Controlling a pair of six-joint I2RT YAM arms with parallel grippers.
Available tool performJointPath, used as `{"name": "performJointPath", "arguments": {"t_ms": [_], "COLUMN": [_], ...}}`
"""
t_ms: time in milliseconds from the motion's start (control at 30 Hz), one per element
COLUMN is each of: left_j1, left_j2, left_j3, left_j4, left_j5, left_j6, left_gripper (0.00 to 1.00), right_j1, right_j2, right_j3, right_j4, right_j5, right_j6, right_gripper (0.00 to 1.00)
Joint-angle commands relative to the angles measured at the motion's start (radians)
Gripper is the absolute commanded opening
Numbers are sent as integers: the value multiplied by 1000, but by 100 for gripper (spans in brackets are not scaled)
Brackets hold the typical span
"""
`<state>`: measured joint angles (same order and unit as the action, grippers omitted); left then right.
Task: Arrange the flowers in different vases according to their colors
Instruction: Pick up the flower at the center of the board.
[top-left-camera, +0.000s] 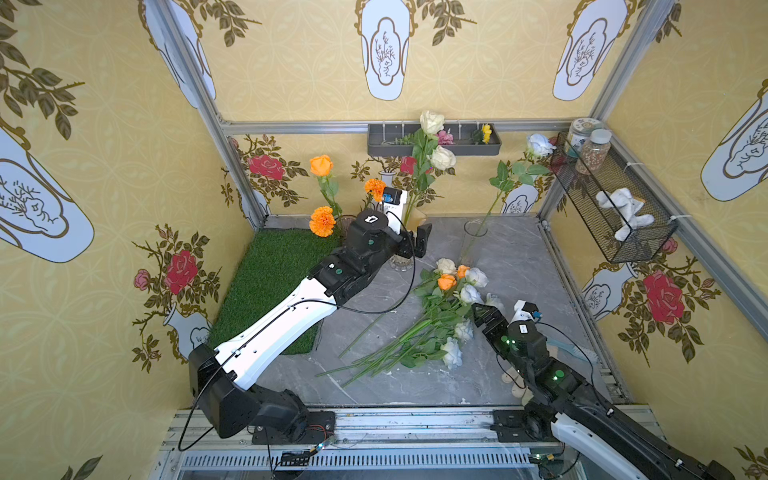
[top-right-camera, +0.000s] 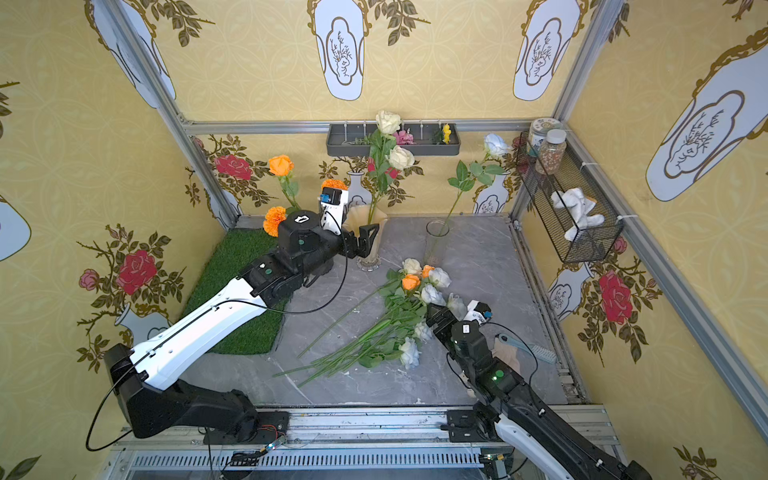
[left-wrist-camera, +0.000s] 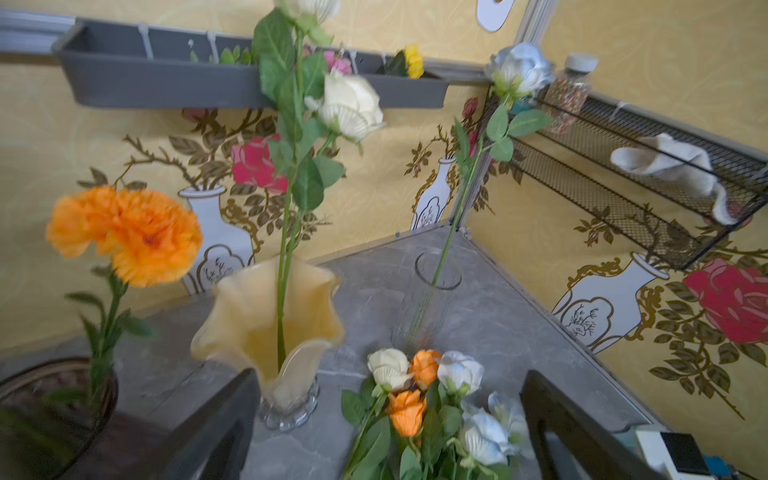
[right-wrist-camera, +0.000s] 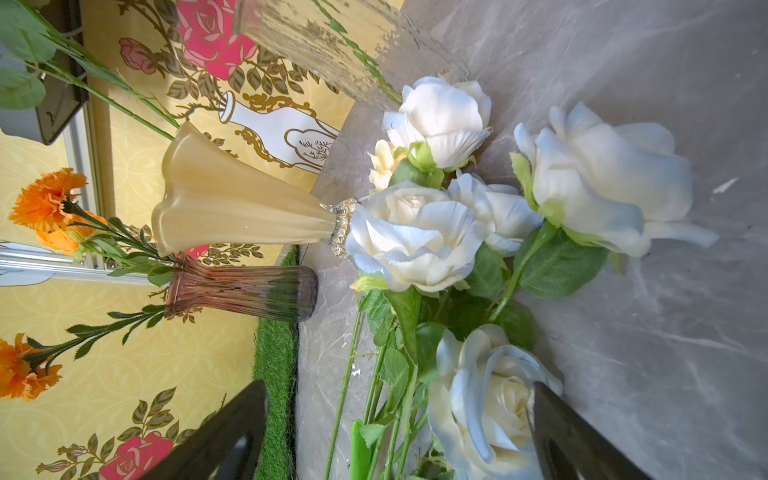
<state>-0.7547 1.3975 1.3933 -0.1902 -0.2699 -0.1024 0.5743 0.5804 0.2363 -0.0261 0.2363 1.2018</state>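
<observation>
A pile of flowers (top-left-camera: 436, 320) lies on the grey table: orange, cream and pale-blue roses (right-wrist-camera: 415, 237). Two cream roses (top-left-camera: 442, 158) stand in the cream ruffled vase (top-right-camera: 365, 226). Orange flowers (top-left-camera: 322, 221) stand in the purple ribbed vase (right-wrist-camera: 241, 293). One pale-blue rose (top-left-camera: 539, 144) leans in the clear cylinder (top-left-camera: 473, 232). My left gripper (top-right-camera: 360, 243) hangs open and empty beside the cream vase, facing the pile. My right gripper (right-wrist-camera: 399, 388) is open low over the pile, stems between its fingers, one finger against a pale-blue rose head (right-wrist-camera: 486, 399).
A green turf mat (top-left-camera: 270, 286) covers the table's left part under the left arm. A grey wall tray (top-left-camera: 434, 145) holds small pink and yellow flowers. A wire basket (top-left-camera: 615, 208) with jars and a cloth hangs on the right wall. A brush (top-left-camera: 577, 349) lies near the right arm.
</observation>
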Motion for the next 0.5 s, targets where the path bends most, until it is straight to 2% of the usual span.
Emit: {"name": "performJointPath", "arguments": {"t_ms": [0, 100, 233, 467], "left_j1": [-3, -3, -2, 29], "left_j2": [-18, -19, 10, 181], "left_j3": [-82, -184, -328, -343], "left_j4": [-154, -211, -184, -203], "left_j5": [-12, -21, 18, 95], "left_j6": [-103, -184, -229, -223], "left_gripper": [100, 99, 92, 86], "right_j1": [-1, -1, -1, -1], "right_j2": [14, 40, 77, 105], "right_j3": [9, 23, 46, 66], "right_j4": [31, 21, 7, -14], "right_j5": [-15, -30, -46, -51], "right_j6": [8, 15, 15, 19], "right_gripper": [97, 97, 97, 97]}}
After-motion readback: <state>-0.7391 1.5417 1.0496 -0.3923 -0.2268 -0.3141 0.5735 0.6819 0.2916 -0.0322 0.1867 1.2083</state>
